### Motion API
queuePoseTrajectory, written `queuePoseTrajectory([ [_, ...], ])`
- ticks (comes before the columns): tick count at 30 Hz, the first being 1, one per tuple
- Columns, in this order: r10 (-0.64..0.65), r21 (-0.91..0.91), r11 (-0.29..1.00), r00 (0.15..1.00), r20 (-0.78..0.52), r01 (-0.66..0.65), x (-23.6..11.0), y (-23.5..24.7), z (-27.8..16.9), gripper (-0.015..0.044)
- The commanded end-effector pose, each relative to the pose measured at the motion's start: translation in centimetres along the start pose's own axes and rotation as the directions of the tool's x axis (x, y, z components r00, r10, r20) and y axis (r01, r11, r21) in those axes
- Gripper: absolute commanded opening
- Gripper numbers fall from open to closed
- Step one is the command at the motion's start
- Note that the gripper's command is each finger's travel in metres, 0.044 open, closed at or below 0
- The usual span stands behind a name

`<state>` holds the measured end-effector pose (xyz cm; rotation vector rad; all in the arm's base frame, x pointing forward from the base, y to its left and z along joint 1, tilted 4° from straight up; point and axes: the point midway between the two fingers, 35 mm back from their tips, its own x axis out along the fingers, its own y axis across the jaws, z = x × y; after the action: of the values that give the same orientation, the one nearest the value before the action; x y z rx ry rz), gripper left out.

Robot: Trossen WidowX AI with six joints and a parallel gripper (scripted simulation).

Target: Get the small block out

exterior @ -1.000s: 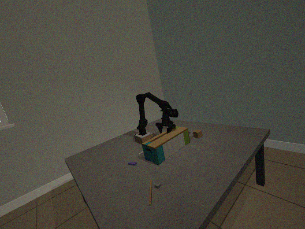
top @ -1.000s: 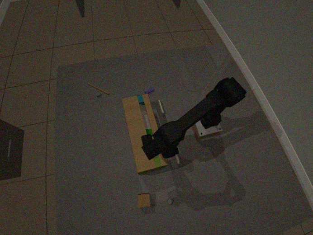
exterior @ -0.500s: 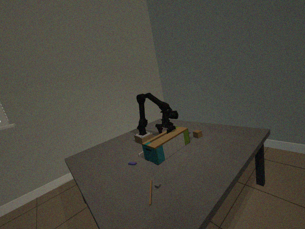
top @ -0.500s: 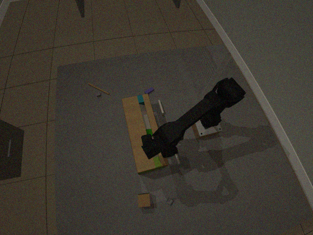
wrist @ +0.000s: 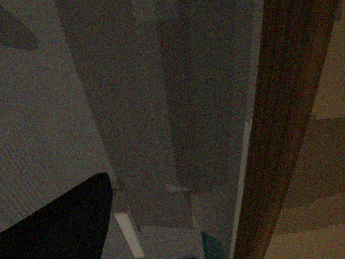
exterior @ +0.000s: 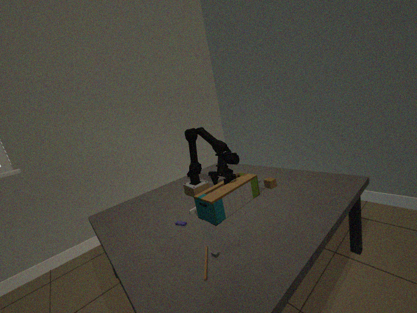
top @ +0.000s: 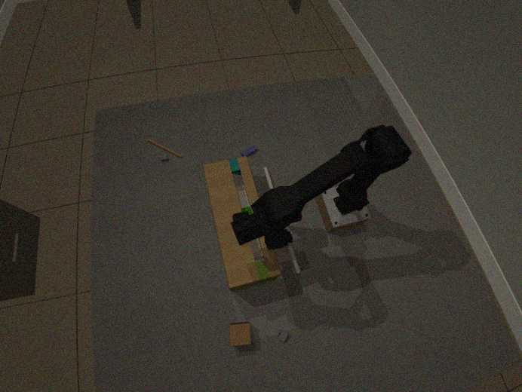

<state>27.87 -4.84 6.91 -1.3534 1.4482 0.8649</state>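
The box [top: 225, 218] [exterior: 222, 191] has a wooden top, a teal end [top: 234, 164] [exterior: 210, 210] and a green end [top: 262, 269] [exterior: 255, 186]. It lies along the middle of the table. A small green block [top: 246, 209] shows in the box's long slot, right beside my gripper. My gripper [top: 253, 235] [exterior: 220, 177] is open and empty, reaching down at the box's rear side near its middle.
A white rod [top: 268, 176] [wrist: 129, 234] lies along the box on the arm's side. A purple piece [top: 249, 150] [exterior: 181, 223] lies past the teal end. A wooden stick [top: 164, 148] [exterior: 205, 262], a tan cube [top: 240, 333] [exterior: 270, 182] and the arm's base [top: 343, 215] [exterior: 194, 188] are also on the table.
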Motion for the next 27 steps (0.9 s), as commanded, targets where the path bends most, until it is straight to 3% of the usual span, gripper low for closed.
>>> queuePoseTrajectory([
  [1,-0.001,0.001,1.0,1.0,-0.007,0.001,0.4,0.1,-1.0,0.04],
  [27,-0.001,0.001,1.0,1.0,-0.014,0.001,2.6,0.1,-7.5,0.04],
])
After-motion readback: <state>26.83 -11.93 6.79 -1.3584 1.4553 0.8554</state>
